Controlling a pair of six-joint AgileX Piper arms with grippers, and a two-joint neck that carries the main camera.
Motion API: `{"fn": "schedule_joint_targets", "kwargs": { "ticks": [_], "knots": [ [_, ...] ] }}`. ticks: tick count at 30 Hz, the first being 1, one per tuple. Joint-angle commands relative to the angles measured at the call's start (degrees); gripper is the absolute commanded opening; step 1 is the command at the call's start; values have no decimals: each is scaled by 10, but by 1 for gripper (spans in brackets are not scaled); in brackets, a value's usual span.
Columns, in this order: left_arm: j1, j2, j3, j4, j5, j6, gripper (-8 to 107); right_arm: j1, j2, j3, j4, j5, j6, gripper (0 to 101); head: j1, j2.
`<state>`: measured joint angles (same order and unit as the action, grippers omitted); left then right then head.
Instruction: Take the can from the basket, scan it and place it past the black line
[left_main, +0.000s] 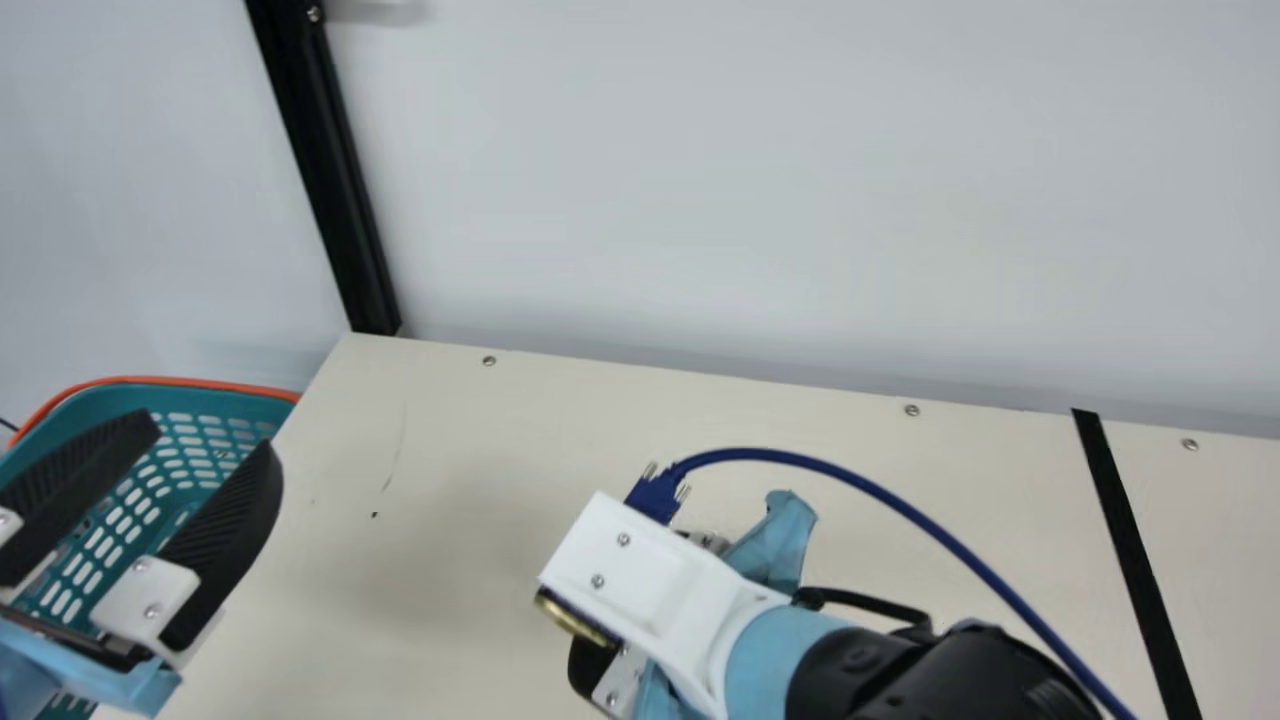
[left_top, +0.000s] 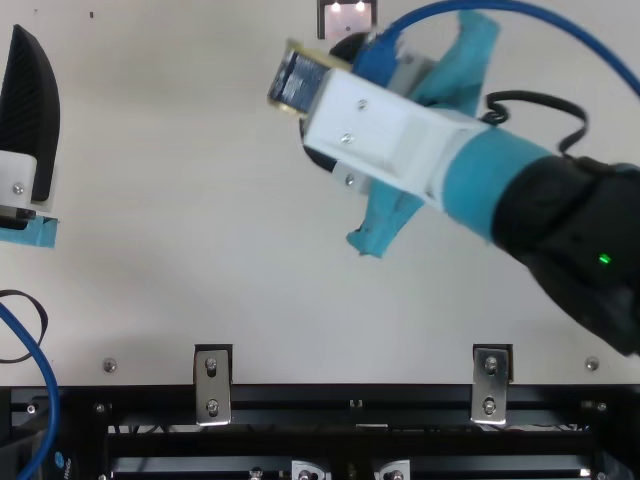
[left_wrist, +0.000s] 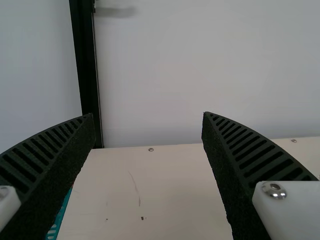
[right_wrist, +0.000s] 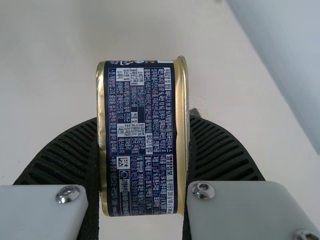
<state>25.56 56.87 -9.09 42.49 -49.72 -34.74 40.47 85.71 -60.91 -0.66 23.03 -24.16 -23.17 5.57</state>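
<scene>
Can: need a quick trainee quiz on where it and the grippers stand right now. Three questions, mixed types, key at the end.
1. Multiple choice: the can is held by the right gripper. What colour are its rims? A) red B) gold C) green
2. True or false: in the main view, the can shows to the left of the black line.
3. Fill in the word, open or shut: the left gripper is ____.

Key: 1 B; 2 true; 3 open.
</scene>
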Motion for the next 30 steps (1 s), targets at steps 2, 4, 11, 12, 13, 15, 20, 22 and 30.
{"fn": "schedule_joint_targets", "kwargs": {
  "ticks": [2,4,11,12,13,15,20,22,30],
  "knots": [
    [0,0,0,0,0,0,90,-17,-32,14,-51,-28,79,0,-18,-32],
    [0,0,0,0,0,0,90,-31,-50,24,-78,-38,116,0,-18,-54],
    [0,0,0,0,0,0,90,-99,-116,56,-181,-53,253,0,-18,-149],
    [0,0,0,0,0,0,90,-109,-125,60,-196,-54,272,0,-18,-163],
    [0,0,0,0,0,0,90,-119,-133,64,-210,-54,291,0,-18,-176],
    [0,0,0,0,0,0,90,-136,-148,71,-238,-53,325,0,-18,-200],
    [0,0,0,0,0,0,90,-170,-176,84,-306,-47,403,0,-18,-249],
    [0,0,0,0,0,0,90,-181,-184,87,-332,-44,433,0,-18,-266],
    [0,0,0,0,0,0,90,-211,-202,95,-433,-24,554,0,-18,-338]
  ]
}}
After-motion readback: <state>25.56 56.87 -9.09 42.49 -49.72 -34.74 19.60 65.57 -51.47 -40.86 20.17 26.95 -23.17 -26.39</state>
